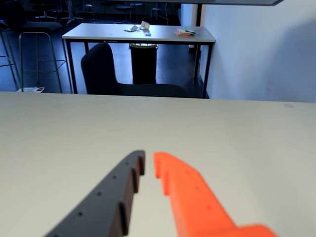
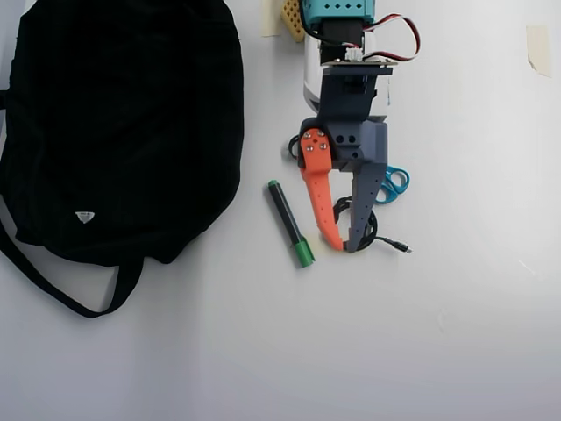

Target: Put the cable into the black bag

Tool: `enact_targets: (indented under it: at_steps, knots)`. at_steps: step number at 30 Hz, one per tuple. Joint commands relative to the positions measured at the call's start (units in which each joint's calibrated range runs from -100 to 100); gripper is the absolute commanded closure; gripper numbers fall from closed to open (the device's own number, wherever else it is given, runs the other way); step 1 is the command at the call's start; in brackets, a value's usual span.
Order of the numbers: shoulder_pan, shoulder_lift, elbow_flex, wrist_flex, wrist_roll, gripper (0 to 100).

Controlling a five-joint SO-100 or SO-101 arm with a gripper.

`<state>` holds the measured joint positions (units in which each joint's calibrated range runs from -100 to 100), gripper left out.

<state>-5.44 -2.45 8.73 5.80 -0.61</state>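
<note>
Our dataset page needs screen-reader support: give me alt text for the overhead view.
A robot gripper points level, high above a coiled black cable, jaws nearly closed. A green-capped marker lies left of it, a large black bag farther left, and blue scissors peek out beside the arm.

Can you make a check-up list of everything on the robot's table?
Surface: plain white tabletop, a tape scrap near its far right corner in the overhead view.
Job's things: large black fabric backpack lying at left, its long strap trailing out; thin black looped cable partly under the tool, plug end sticking out right.
Clutter: black marker with green cap; blue-handled scissors, mostly hidden by the arm.
Tool: orange and grey two-finger tool, tips nearly together above the cable, holding nothing.
Cables: red, black and white arm wires.
Surroundings: wrist view shows another table, black chair, black bin.
</note>
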Motion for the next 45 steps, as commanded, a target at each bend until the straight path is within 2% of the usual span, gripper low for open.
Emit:
enact_targets:
  at_steps: [1, 4, 5, 15, 21, 32, 45]
  knots:
    - [-0.70, -0.79, 0.08, 0.41, -0.07, 98]
    - [-0.47, -1.78, 0.89, 6.43, -0.12, 97]
    - [-0.77, -1.78, 0.17, 12.12, -0.12, 97]
    - [-0.92, -1.87, -5.85, 44.68, -0.18, 97]
    - [-1.00, -1.87, -8.82, 58.29, -0.12, 98]
    - [-1.07, -1.78, -11.78, 71.46, -1.59, 98]
    - [-1.14, -1.78, -11.78, 72.58, -1.59, 98]
